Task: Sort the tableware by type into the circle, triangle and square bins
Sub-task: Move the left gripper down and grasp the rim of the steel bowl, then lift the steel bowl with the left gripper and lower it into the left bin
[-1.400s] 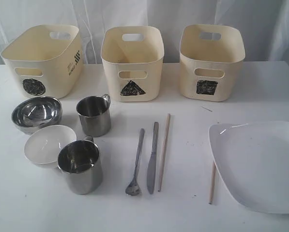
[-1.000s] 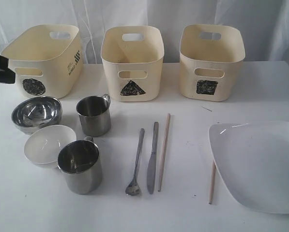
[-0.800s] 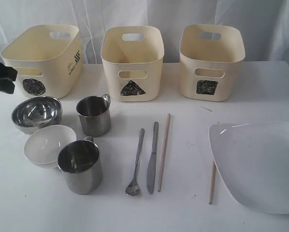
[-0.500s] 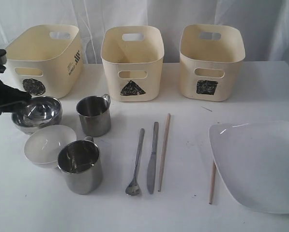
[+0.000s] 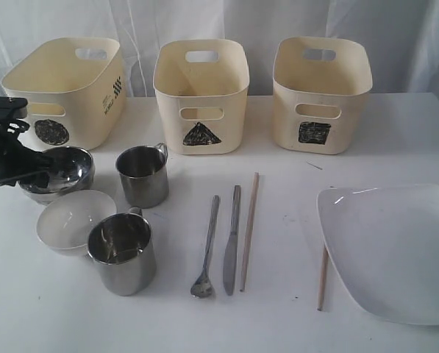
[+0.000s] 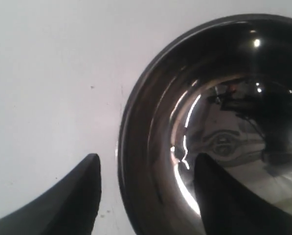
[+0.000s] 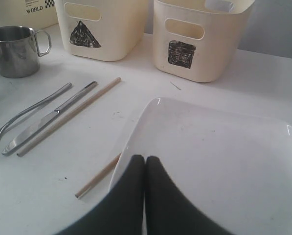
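My left gripper [image 5: 35, 170] is open and straddles the near-left rim of the steel bowl [image 5: 65, 168]; one finger [image 6: 79, 196] is outside the rim and the other inside, neither clamped on it. The white bowl [image 5: 68, 217] and two steel mugs [image 5: 142, 175] [image 5: 122, 251] stand beside it. Spoon [image 5: 206, 246], knife [image 5: 232, 237] and one chopstick [image 5: 249, 228] lie mid-table. The second chopstick [image 5: 322, 278] lies against the white plate [image 5: 392, 246]. My right gripper [image 7: 145, 159] hangs shut and empty over the plate's near edge. The circle bin [image 5: 65, 88], triangle bin [image 5: 201, 92] and square bin [image 5: 320, 92] line the back.
All three bins look empty from here. A white curtain hangs behind the white table [image 5: 293, 184]. The bowls and mugs stand close together at the left, the nearer mug touching the white bowl.
My left arm came in from the left edge, moved right and down, and now has its open fingers over the steel bowl's rim. The right gripper and all tableware have stayed put.
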Tool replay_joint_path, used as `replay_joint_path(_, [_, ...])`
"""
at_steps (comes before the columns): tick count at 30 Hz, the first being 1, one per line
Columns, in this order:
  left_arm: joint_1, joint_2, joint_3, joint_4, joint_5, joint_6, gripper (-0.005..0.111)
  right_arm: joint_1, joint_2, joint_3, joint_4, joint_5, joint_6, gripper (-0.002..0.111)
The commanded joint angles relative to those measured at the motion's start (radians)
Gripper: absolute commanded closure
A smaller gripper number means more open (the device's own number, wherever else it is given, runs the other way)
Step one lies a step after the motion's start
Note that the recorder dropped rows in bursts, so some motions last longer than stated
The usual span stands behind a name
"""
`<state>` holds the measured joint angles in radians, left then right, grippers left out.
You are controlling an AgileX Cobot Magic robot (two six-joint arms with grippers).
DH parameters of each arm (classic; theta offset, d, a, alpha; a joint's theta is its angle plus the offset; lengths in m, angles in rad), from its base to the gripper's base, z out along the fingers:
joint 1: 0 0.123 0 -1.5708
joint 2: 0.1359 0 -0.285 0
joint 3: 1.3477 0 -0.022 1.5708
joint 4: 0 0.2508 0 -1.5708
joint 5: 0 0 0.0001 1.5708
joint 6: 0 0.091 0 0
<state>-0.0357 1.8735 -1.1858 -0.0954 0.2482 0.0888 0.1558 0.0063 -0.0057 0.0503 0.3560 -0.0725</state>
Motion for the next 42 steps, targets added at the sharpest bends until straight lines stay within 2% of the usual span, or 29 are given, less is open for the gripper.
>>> replay_joint_path(1, [0.004,0.058,-0.003,0.0,-0.013,0.004,0.048,-0.008,-0.006,0.006,0.003,-0.006,-0.002,0.108])
replay_joint_path(3, [0.004,0.073,-0.003,0.0,-0.015,0.004,0.057,-0.008,-0.006,0.006,0.003,-0.006,-0.002,0.108])
replay_joint_path(7, [0.004,0.053,-0.003,0.0,-0.002,0.023,0.103,-0.008,-0.006,0.006,0.003,-0.006,-0.002,0.108])
replay_joint_path(8, [0.004,0.037,-0.003,0.006,0.0,0.046,0.106,-0.008,-0.006,0.006,0.003,-0.006,-0.002,0.108])
replay_joint_path(15, [0.028,-0.164,-0.056,0.082,0.052,0.044,0.107,-0.008,-0.006,0.006,0.003,-0.006,-0.002,0.108])
replay_joint_path(20, [0.036,-0.281,-0.158,0.095,0.087,0.046,0.107,-0.008,-0.006,0.006,0.003,-0.006,-0.002,0.108])
replay_joint_path(23, [0.036,-0.291,-0.237,0.095,0.051,0.046,0.107,-0.008,-0.006,0.006,0.003,-0.006,-0.002,0.108])
replay_joint_path(27, [0.036,-0.21,-0.341,0.095,0.003,0.046,0.107,-0.008,-0.006,0.006,0.003,-0.006,-0.002,0.108])
replay_joint_path(36, [0.036,0.099,-0.672,0.095,-0.028,0.041,0.107,-0.008,-0.006,0.006,0.003,-0.006,-0.002,0.108])
replay_joint_path(42, [0.048,0.263,-0.8,0.095,-0.054,0.037,0.104,-0.008,-0.006,0.006,0.003,-0.006,-0.002,0.108])
